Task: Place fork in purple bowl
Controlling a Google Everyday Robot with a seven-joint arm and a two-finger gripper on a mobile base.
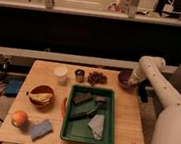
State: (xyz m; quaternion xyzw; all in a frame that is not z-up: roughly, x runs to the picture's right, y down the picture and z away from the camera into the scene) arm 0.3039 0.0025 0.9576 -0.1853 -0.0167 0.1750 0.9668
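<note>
The purple bowl (125,79) stands at the back right corner of the wooden table (127,122). My gripper (132,82) is at the end of the white arm (155,85), which comes in from the right and bends down onto the bowl's right side. The gripper's tip sits at or just over the bowl's rim. I cannot make out a fork at the gripper or in the bowl. A long dark utensil (80,116) lies in the green tray (65,117); I cannot tell if it is the fork.
The green tray in the table's middle also holds dark blocks (82,98) and a grey cloth (96,126). A white cup (61,74), a small dark jar (79,75) and brown pieces (97,78) line the back. A red-orange bowl (41,96), an orange fruit (19,118) and a blue sponge (41,129) sit at left.
</note>
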